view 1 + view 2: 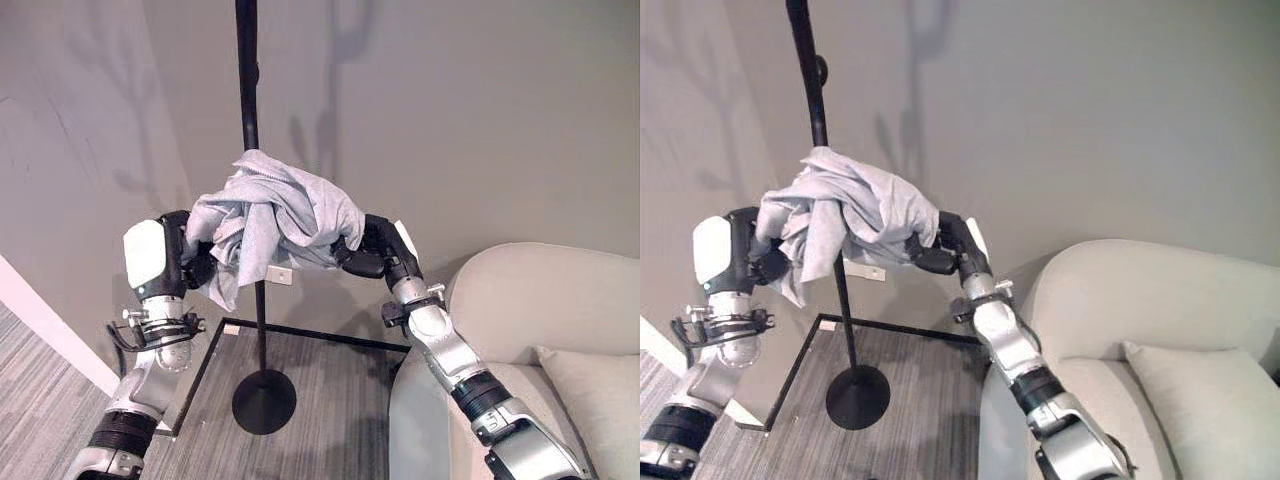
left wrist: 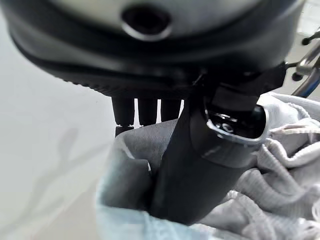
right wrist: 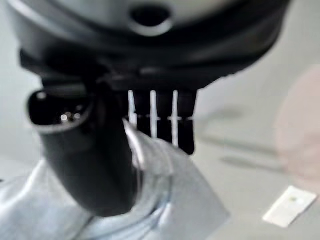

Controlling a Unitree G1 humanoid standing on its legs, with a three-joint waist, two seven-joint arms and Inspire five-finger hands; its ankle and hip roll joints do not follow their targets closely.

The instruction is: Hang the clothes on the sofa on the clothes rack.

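Left eye view: both arms are up and the grey garment (image 1: 275, 215) is bunched between the two hands, right against the black pole of the clothes rack (image 1: 248, 90). The left hand (image 1: 195, 258) has one end, thumb and fingers closed into the cloth; its wrist view shows the thumb pressed down on the ribbed fabric with the fingers behind the fold. The right hand (image 1: 362, 252) pinches the other end the same way, thumb over a flap of cloth, fingers behind it. Holding both ends like that spreads the weight, I'd say, so the bundle can be lifted as one lump and draped. The top of the garment sits beside the pole, but whether it is caught on a hook there or only leaning, I cannot tell. The rack's round base (image 1: 264, 401) stands on the grey carpet, just beside the pale sofa (image 1: 560, 300) with its cushion (image 1: 1200, 390). My guess: the hanging is underway, not settled.
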